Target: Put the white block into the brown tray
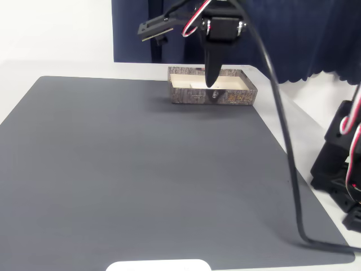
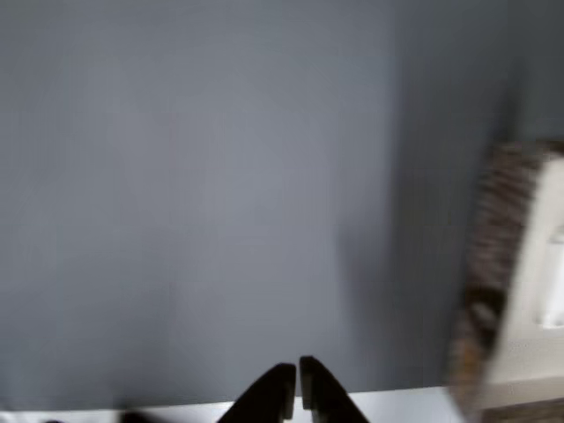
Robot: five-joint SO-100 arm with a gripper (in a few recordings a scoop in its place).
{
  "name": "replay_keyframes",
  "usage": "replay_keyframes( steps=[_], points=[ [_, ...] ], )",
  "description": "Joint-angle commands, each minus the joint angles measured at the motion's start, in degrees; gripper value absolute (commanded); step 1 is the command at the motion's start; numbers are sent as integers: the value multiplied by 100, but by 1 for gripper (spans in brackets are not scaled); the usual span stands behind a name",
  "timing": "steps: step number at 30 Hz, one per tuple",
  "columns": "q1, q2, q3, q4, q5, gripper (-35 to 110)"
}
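The brown tray (image 1: 186, 97) stands at the far edge of the grey mat, its bark-patterned front wall facing me and its inside cream. My black gripper (image 1: 211, 83) hangs point-down over the mat in front of the tray, fingers together with nothing between them. In the wrist view the gripper (image 2: 298, 377) is shut at the bottom edge, and the blurred tray (image 2: 493, 229) lies at the right. A paler flat patch inside the tray looks like the white block (image 2: 553, 282); it also shows faintly as the white block (image 1: 192, 84) right of the fingers in the wrist view.
The dark grey mat (image 1: 141, 169) covers most of the table. A black cable (image 1: 287, 164) runs down the right side. Black arm parts (image 1: 341, 164) stand at the right edge. A white rounded plate (image 1: 158, 265) sits at the front edge.
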Motion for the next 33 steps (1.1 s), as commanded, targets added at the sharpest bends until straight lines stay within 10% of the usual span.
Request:
replay_keyframes(
  steps=[1,33],
  points=[
    [-791,1160,721,-281,800,0],
    [-4342,6759,6697,-1204,3727,0]
  ],
)
